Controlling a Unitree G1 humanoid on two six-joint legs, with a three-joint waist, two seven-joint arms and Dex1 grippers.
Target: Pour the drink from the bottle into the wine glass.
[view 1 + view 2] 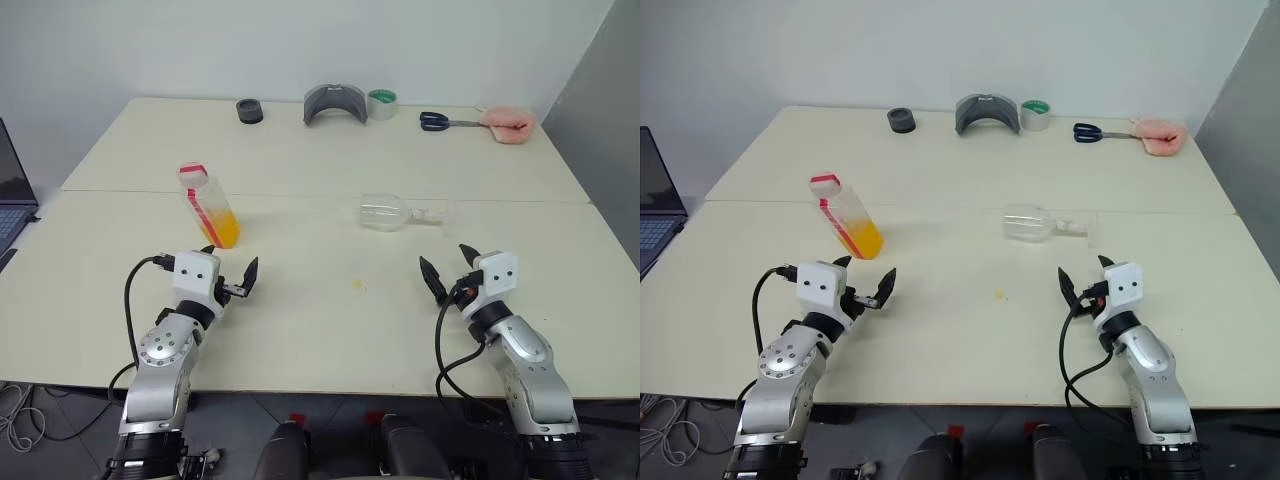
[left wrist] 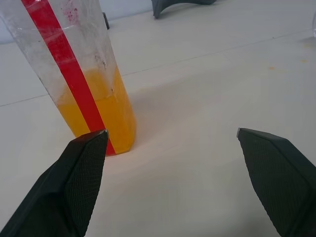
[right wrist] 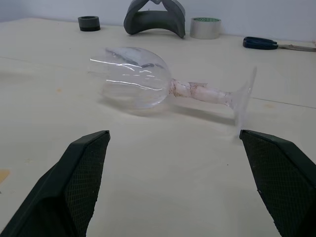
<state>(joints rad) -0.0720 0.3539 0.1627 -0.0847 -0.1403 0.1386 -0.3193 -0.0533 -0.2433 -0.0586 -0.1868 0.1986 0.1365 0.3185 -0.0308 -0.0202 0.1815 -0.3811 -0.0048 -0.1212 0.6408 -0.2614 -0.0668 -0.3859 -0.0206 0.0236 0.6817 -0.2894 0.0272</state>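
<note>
Both grippers, left (image 1: pixel 234 279) and right (image 1: pixel 447 268), jaws apart: your bottle (image 1: pixel 208 206) stands ahead of the left, but wine glass (image 1: pixel 398 213) lies toppled; stand it first or you'll spill the drink (image 1: pixel 224 229).

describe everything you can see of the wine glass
The wine glass is clear, colourless and empty, with a rounded bowl, thin stem and round foot. It lies on its side on the cream table, bowl toward the robot's left, foot toward its right. The stem looks smudged reddish-pink. Nothing touches it but the table; the open right gripper sits short of it.
</note>
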